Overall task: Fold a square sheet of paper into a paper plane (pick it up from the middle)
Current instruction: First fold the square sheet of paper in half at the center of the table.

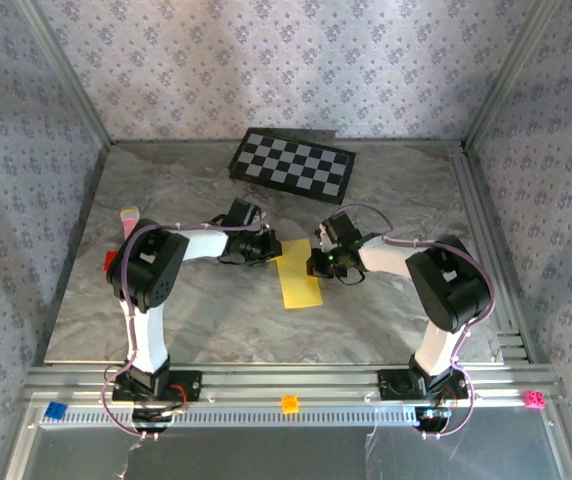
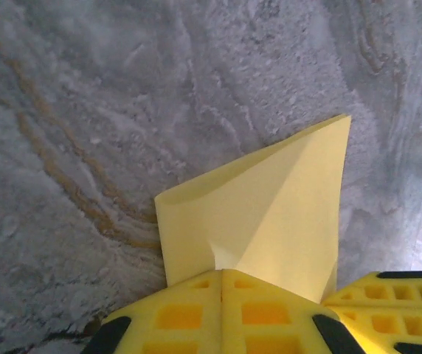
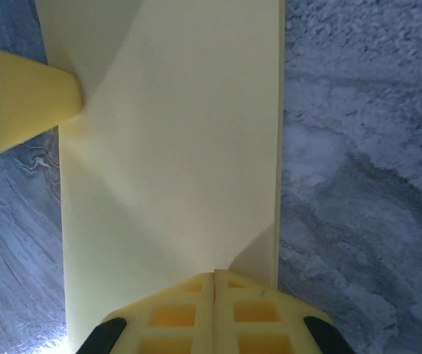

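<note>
Near rail: aluminium rail [image 1: 366, 412] across the front, carrying a blue block [image 1: 56, 409] at the left, an orange block [image 1: 289, 403] near the middle and a pink block [image 1: 534, 399] at the right.
Arms: left arm [image 1: 146, 290] and right arm [image 1: 446, 290] rising from that rail, both bent inward toward the middle of the table.
Table: grey marbled top [image 1: 206, 320], bare around the work.
Sheet of paper: yellow [image 1: 300, 283], folded into a narrow strip, lying mid-table between the two grippers with its long side running roughly near to far. From the right wrist, flat [image 3: 174, 169] with diagonal creases running in to the pinch. From the left wrist, one end [image 2: 270, 214] raised in a peak off the table.
Left gripper: [image 1: 271, 252] at the strip's far left end, clenched, pads pressed together [image 2: 221, 291] with the sheet's edge pinched between them.
Right gripper: [image 1: 313, 265] just right of the strip, clenched likewise [image 3: 215, 284] on the paper edge nearest it; a yellow fingertip [image 3: 19, 99] of the left gripper touching the strip's opposite edge.
Left margin: small red piece [image 1: 110, 262] and, farther back, a pink-topped object [image 1: 128, 216], both beside the left arm and well apart from the sheet.
Far side: black-and-white checkerboard [image 1: 292, 163] lying flat near the back wall, apart from the sheet.
Walls: patterned grey covering [image 1: 286, 60] on three sides.
</note>
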### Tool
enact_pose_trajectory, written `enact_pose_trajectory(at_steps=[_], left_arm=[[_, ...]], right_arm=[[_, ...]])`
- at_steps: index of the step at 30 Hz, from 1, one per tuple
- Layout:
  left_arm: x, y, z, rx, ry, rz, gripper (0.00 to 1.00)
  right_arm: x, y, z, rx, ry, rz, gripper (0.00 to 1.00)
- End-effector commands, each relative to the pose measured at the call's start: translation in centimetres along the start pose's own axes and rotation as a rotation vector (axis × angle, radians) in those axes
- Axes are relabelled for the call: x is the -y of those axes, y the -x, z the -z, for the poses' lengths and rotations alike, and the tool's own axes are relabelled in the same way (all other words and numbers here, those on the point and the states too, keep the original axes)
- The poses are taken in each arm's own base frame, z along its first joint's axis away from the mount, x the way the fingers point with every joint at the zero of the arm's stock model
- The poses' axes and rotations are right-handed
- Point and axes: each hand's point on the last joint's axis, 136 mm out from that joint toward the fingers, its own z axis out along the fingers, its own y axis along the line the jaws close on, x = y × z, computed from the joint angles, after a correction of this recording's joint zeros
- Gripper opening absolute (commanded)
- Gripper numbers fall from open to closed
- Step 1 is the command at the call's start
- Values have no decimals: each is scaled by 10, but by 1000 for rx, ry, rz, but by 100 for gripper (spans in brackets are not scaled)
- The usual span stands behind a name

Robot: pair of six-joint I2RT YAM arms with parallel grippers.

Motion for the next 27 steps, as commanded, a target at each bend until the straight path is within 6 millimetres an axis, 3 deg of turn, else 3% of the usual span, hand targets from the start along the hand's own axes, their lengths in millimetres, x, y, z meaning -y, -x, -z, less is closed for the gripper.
enact_pose_trajectory(at_steps=[1,4,11,14,27], left_arm=[[-26,-10,-6,-16,67,41,6],[-28,-10,-5,-18,71,54,6],[6,14,8,17,10,17,6],[10,21,9,18,4,16,6],[-31,15,-10,0,59,101,5]], right_arm=[[54,-46,-8,-128,-203,-72,0],[54,-47,-7,-127,-203,-72,0],[53,-44,-5,-123,-207,-70,0],[53,-43,-4,-122,-205,-68,0],[55,-47,-6,-129,-209,-71,0]])
